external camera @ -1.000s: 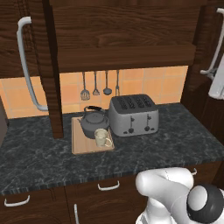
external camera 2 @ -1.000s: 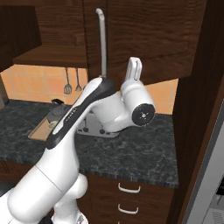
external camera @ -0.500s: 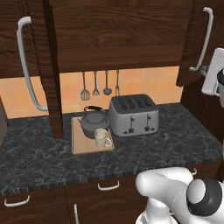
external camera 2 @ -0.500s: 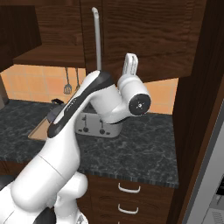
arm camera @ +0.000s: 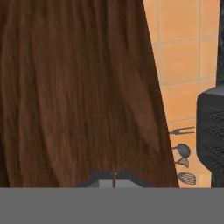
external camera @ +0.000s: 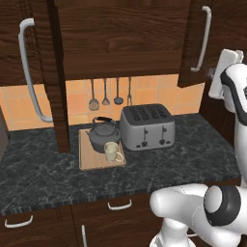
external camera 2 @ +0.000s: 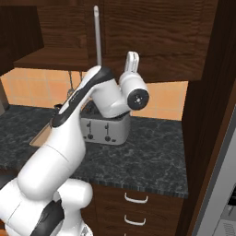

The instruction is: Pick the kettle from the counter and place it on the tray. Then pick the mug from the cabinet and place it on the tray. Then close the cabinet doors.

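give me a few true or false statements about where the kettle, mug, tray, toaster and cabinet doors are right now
1. The kettle stands on the tray. True.
2. The mug is on the cabinet shelf. False: it stands on the tray, in front of the kettle.
3. The toaster sits on the tray. False: it stands on the counter, to the right of the tray.
4. Both cabinet doors are shut. False: the left door and the right door both stand open.
5. Utensils hang on the tiled wall behind the kettle. True.
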Tool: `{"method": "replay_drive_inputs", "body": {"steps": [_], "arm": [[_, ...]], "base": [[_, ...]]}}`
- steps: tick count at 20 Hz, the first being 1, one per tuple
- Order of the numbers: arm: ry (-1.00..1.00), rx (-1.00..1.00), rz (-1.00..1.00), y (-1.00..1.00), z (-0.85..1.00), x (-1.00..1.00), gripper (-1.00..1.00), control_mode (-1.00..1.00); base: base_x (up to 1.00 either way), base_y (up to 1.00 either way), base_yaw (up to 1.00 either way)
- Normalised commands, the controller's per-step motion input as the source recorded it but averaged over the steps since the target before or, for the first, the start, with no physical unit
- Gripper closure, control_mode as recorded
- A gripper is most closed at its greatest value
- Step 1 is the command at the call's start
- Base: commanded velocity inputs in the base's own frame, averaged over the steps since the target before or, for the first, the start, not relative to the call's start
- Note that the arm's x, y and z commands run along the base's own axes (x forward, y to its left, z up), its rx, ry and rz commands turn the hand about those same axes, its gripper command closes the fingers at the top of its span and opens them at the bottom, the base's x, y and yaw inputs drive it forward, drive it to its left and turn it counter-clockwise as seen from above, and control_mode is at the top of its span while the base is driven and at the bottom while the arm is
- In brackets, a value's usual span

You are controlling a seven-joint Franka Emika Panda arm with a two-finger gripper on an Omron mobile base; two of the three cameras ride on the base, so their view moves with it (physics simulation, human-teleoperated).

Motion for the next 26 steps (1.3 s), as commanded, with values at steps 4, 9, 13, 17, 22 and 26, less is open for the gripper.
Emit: {"method": "replay_drive_inputs", "body": {"steps": [4, 9, 13, 17, 22, 26], "arm": [[0.0, 0.0, -0.04, 0.43, -0.01, 0.7, 1.0, -1.0], [0.0, 0.0, -0.03, 0.36, 0.0, 0.63, 1.0, -1.0], [0.0, 0.0, -0.03, 0.36, -0.04, 0.68, 1.0, -1.0], [0.0, 0.0, -0.03, 0.36, -0.1, 0.73, 1.0, -1.0], [0.0, 0.0, -0.04, 0.2, -0.1, 0.89, 1.0, -1.0], [0.01, 0.0, -0.01, 0.02, -0.08, 0.95, 1.0, -1.0]], "base": [[0.0, 0.0, 0.0], [0.0, 0.0, 0.0], [0.0, 0.0, 0.0], [0.0, 0.0, 0.0], [0.0, 0.0, 0.0], [0.0, 0.0, 0.0]]}}
